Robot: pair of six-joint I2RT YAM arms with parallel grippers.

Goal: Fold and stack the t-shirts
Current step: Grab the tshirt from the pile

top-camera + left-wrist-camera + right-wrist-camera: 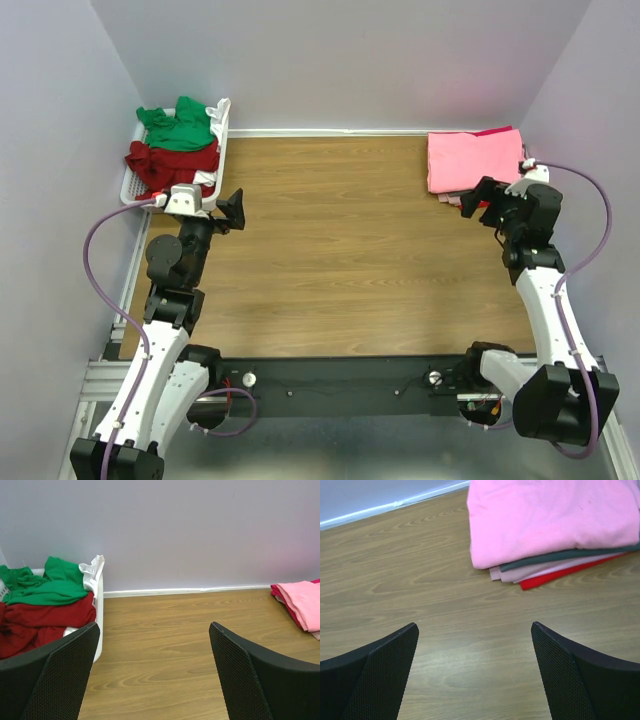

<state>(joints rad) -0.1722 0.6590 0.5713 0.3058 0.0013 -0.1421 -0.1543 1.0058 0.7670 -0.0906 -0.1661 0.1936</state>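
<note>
Green t-shirt point(180, 122): on dark red t-shirt point(172, 160), in white basket point(224, 125), 10 o'clock corner.
Folded stack point(555, 570): pink t-shirt point(545, 515) topmost, 2 o'clock corner.
Left gripper point(154, 627): fingers wide, empty.
Right gripper point(474, 626): fingers wide, empty, near stack.

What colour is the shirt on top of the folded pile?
Pink. The top shirt shows best in the right wrist view.

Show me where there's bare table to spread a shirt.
Free: the wide wood middle of the table, between the basket and the folded stack. Crowded: far left corner, basket heaped with t-shirts; far right corner, the stack.
</note>
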